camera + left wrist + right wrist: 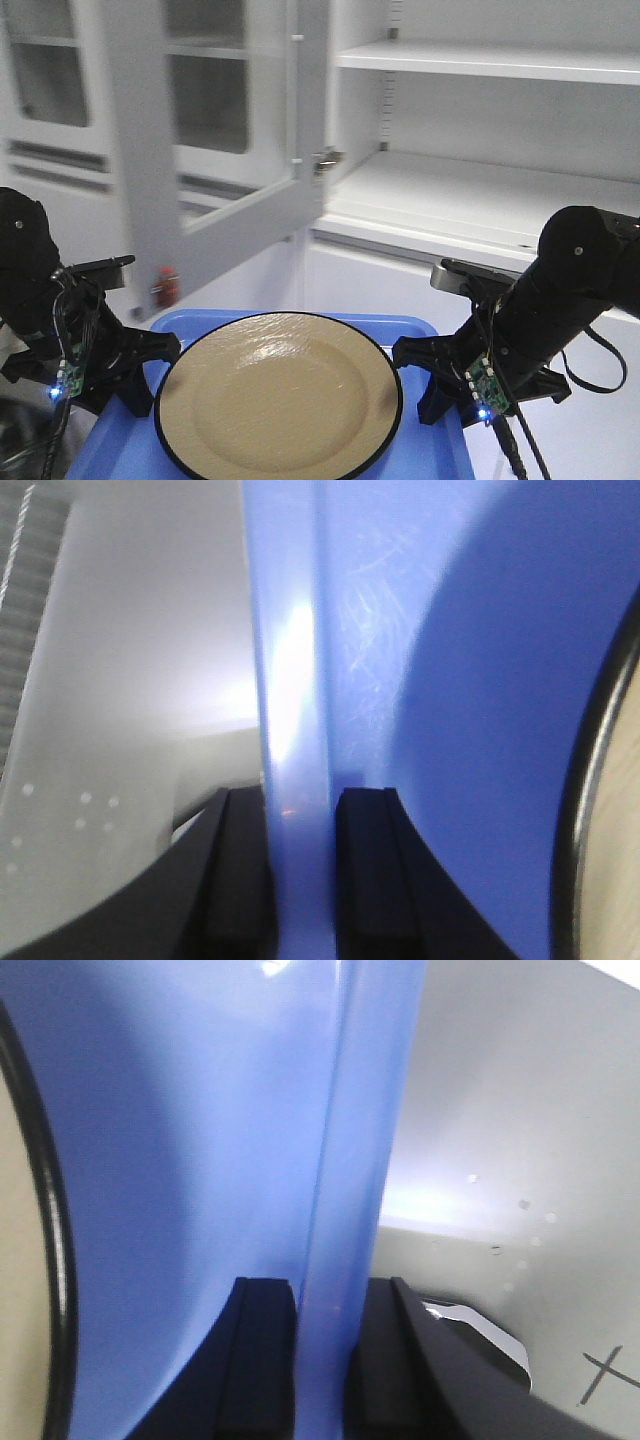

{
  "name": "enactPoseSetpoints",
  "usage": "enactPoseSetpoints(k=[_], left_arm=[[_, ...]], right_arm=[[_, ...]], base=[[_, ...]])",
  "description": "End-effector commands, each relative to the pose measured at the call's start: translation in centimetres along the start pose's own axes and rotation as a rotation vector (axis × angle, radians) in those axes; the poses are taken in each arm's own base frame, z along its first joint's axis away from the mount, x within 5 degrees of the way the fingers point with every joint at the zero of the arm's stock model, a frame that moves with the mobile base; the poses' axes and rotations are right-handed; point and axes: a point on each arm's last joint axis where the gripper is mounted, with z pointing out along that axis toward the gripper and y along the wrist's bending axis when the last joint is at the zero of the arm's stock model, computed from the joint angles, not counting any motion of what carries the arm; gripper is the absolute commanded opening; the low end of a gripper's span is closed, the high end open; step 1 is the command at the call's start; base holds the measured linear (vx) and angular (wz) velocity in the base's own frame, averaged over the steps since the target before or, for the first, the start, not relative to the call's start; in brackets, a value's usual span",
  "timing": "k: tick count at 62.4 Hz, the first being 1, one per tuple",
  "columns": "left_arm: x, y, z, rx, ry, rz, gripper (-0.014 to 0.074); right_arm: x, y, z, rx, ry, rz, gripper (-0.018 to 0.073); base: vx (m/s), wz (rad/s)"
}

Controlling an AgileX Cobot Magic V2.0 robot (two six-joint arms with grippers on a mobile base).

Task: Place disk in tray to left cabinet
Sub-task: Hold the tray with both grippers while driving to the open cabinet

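The tan disk (pixel 278 390) with its thin black rim lies in the blue tray (pixel 415 328), filling most of it. My left gripper (pixel 158 352) is shut on the tray's left rim (pixel 295 730), one finger on each side of it. On the opposite side my right gripper (pixel 412 357) is shut on the right rim (pixel 350 1190). The disk's edge shows at the right of the left wrist view (pixel 612 810) and at the left of the right wrist view (pixel 25 1290). The right cabinet (pixel 470 190) stands open ahead, its white shelves bare.
A glass-paned cabinet door (pixel 215 130) hangs open at the left, swung out over the tray's far left corner. A small red object (pixel 167 285) sits low behind that door. White cabinet fronts run below the shelf lip (pixel 400 240).
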Motion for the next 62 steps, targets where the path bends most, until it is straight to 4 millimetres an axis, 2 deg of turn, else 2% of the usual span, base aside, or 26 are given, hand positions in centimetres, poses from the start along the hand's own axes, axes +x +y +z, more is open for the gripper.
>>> enactPoseSetpoints(k=[1, 25, 62], left_arm=[[0.12, -1.12, -2.92, 0.039, -0.092, 0.017, 0.0000], [0.12, -1.12, -2.92, 0.039, -0.092, 0.017, 0.0000], [0.13, -1.12, -2.92, 0.039, -0.091, 0.017, 0.0000]], right_arm=[[-0.20, 1.07, -3.07, -0.041, -0.102, -0.034, -0.0002], [-0.20, 1.07, -3.07, -0.041, -0.102, -0.034, -0.0002], [-0.20, 1.07, -3.07, -0.041, -0.102, -0.034, -0.0002]], base=[[0.19, -0.71], [0.21, -0.54], [0.30, -0.21]])
